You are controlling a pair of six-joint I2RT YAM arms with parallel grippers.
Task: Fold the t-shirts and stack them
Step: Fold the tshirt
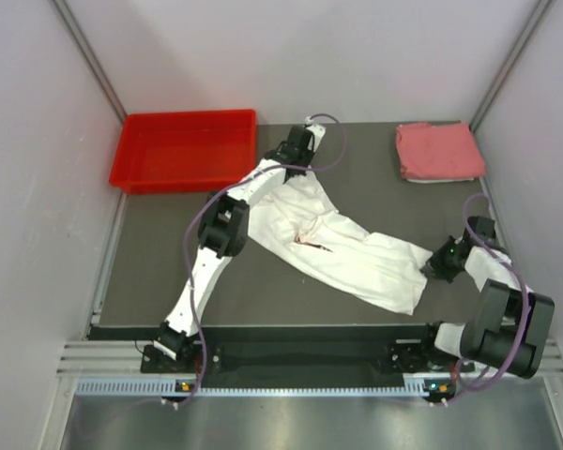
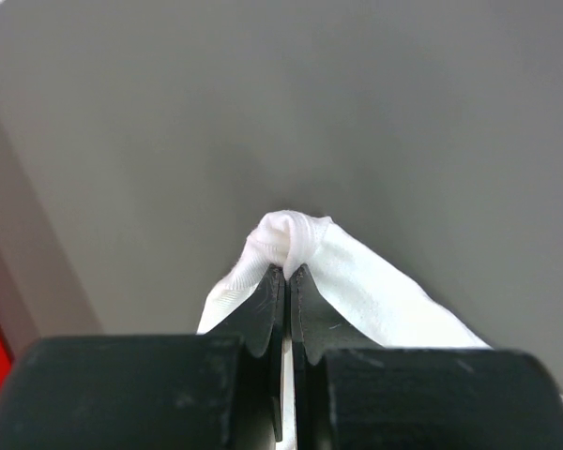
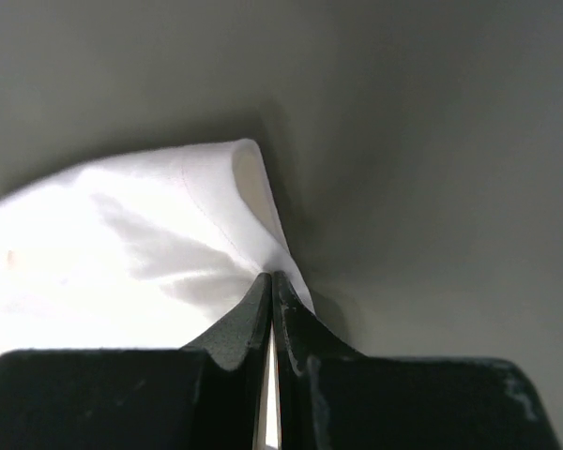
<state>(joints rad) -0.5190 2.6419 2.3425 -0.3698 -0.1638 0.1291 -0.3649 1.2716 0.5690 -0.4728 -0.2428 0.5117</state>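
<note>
The white t-shirt [image 1: 342, 248] lies stretched diagonally across the dark table, crumpled, with a bit of red print showing at its middle. My left gripper [image 1: 296, 167] is shut on its far end near the bin; in the left wrist view the cloth [image 2: 357, 281] bunches out of the closed gripper [image 2: 288, 272]. My right gripper [image 1: 430, 269] is shut on the shirt's near right end; the right wrist view shows white cloth [image 3: 150, 244] pinched at the gripper's tips [image 3: 272, 277]. The pink-red folded t-shirt [image 1: 438, 151] lies at the far right corner.
A rigid red plastic bin [image 1: 186, 148] stands at the far left of the table [image 1: 169, 272]. Grey walls close in on both sides, and a metal rail runs along the near edge by the arm bases.
</note>
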